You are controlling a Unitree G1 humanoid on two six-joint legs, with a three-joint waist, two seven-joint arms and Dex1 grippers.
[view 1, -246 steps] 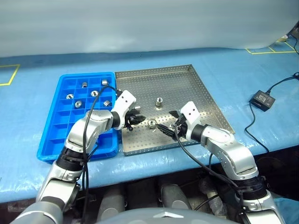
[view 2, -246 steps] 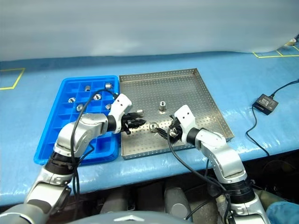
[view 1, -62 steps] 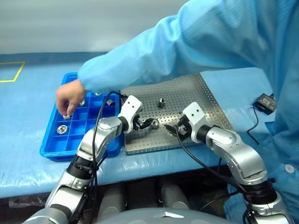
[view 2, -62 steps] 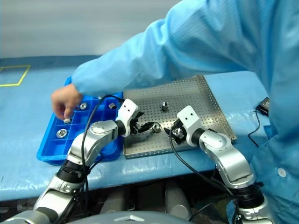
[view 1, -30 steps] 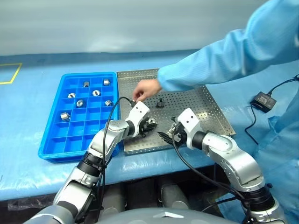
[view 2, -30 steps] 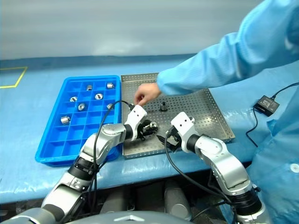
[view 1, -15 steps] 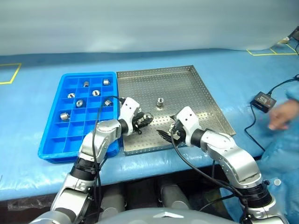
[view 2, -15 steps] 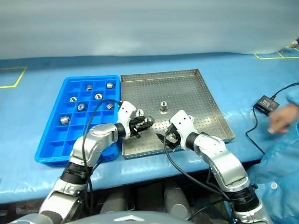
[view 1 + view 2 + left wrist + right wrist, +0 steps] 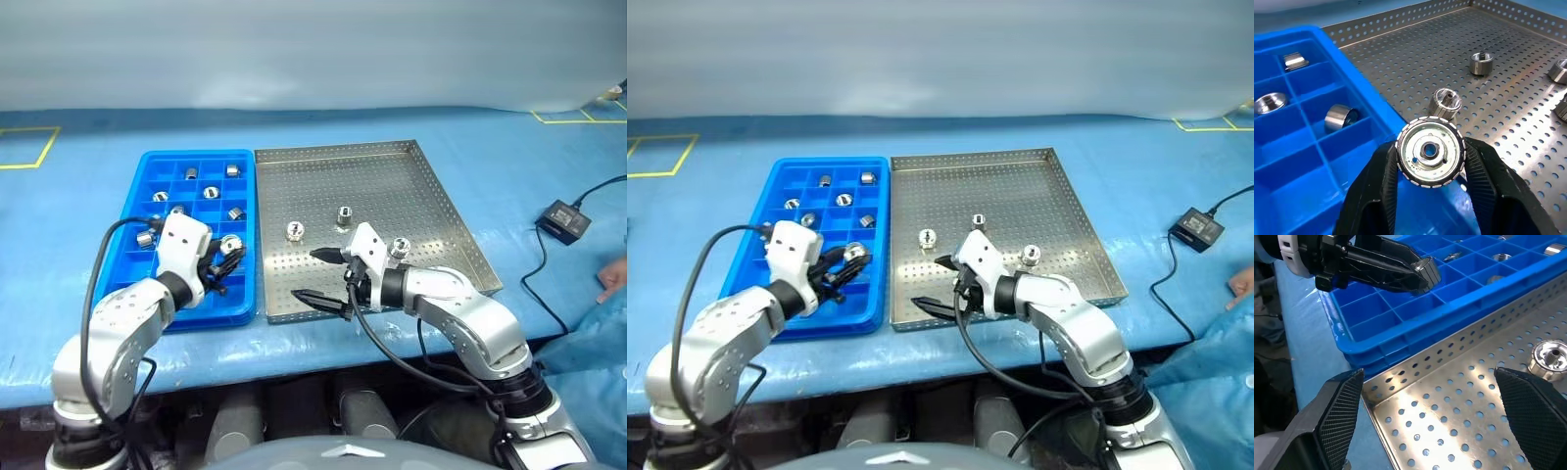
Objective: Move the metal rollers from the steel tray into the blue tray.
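I have my left gripper (image 9: 227, 257) clenched on one shiny silver metal roller (image 9: 1430, 151), a flat disc with a knurled edge and a central hole, pinched across its rim so its face stays visible; I hold it above the bright blue plastic tray with square compartments (image 9: 157, 299), over that tray's near right part, judging it ready to lower into an empty cell; several more rollers (image 9: 211, 192) already sit singly in cells toward the blue tray's far end. Just to the right of the blue tray lies the square perforated steel tray (image 9: 431, 186); three stubby silver rollers (image 9: 345, 214) stand on its dotted floor, well apart from one another. My right gripper (image 9: 321, 276) hangs released, jaws spread wide, over the steel tray's corner nearest the blue tray, grasping nothing; I judge it parked there, clear of the left arm's drop.
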